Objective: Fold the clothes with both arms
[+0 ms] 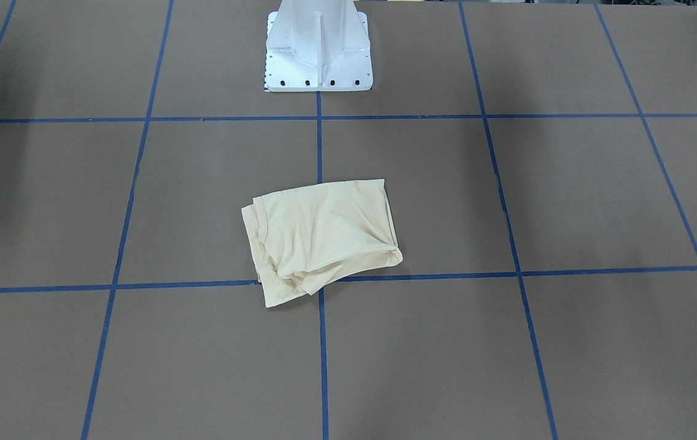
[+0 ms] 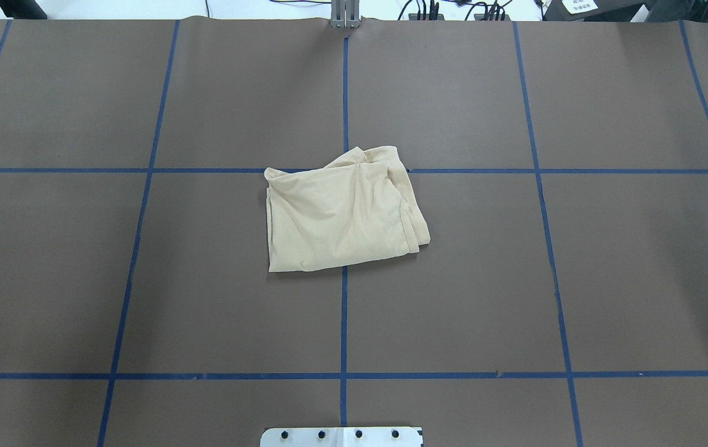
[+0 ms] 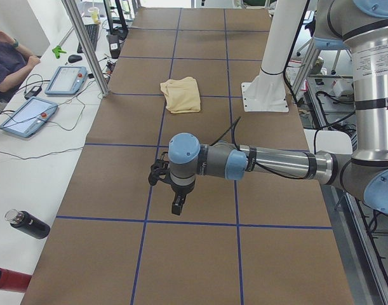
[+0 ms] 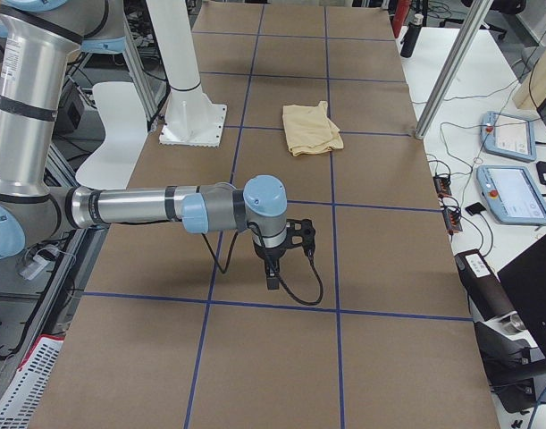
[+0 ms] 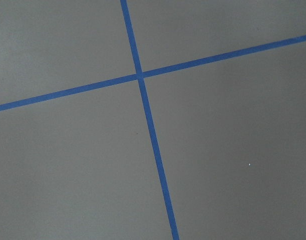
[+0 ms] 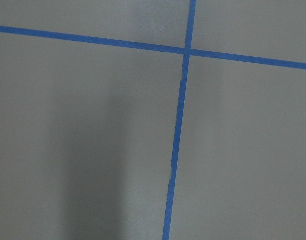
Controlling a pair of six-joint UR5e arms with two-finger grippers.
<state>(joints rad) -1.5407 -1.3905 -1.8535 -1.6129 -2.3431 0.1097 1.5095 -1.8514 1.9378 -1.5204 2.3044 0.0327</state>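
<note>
The clothes (image 2: 338,214) lie as one cream-yellow bundle, folded into a rough rectangle with creased layers, at the middle of the brown table; only plain cream cloth shows. They also appear in the front-facing view (image 1: 324,235) and far off in both side views (image 3: 181,94) (image 4: 310,128). My left gripper (image 3: 176,206) hangs above bare table, far from the clothes, on the near arm of the left side view. My right gripper (image 4: 271,281) hangs likewise on the near arm of the right side view. Whether either is open or shut I cannot tell. Both wrist views hold only brown table and blue tape.
The white pedestal base (image 1: 318,52) stands behind the clothes. Blue tape lines (image 2: 344,310) grid the table. A person (image 3: 6,60), tablets (image 3: 66,79) and bottles (image 3: 25,223) are along the operators' bench. A metal post (image 3: 86,44) rises at the table's edge.
</note>
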